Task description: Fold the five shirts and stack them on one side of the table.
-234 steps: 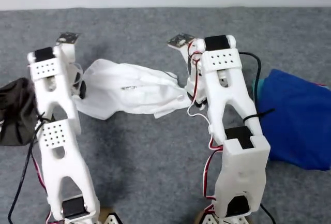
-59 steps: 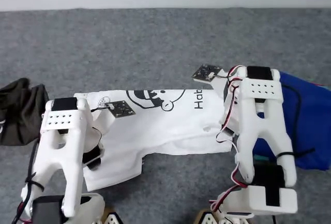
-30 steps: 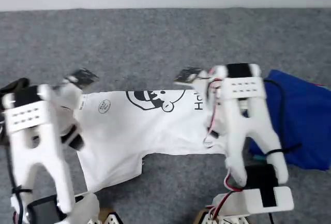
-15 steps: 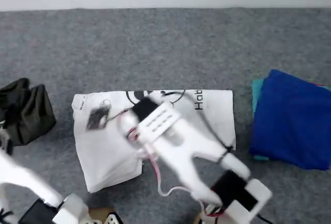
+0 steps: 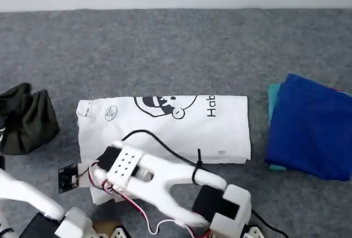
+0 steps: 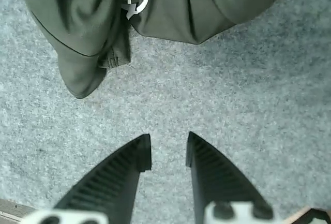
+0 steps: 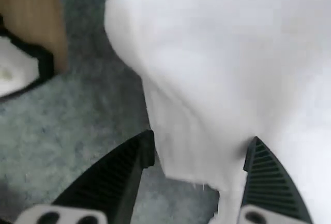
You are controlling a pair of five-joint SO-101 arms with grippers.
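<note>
A white shirt (image 5: 165,128) with a black print lies spread flat in the middle of the grey carpet. My right arm (image 5: 159,180) stretches across the near edge to the shirt's near left corner. In the right wrist view my right gripper (image 7: 200,154) is open, and the white shirt's (image 7: 232,53) edge lies between its wide-set fingers. A crumpled dark shirt (image 5: 25,117) sits at the far left. My left gripper (image 6: 165,151) hovers over bare carpet just short of the dark shirt (image 6: 155,6), open by a narrow gap and holding nothing.
A folded blue shirt (image 5: 313,125) lies on a teal one at the right side. My left arm (image 5: 22,191) stands at the near left corner. A wooden edge (image 7: 33,17) shows beside the carpet near the right gripper.
Both grippers let go of the white shirt, which now lies flat. The right arm swung from the shirt's right end to its near left corner. The left arm pulled back to the left.
</note>
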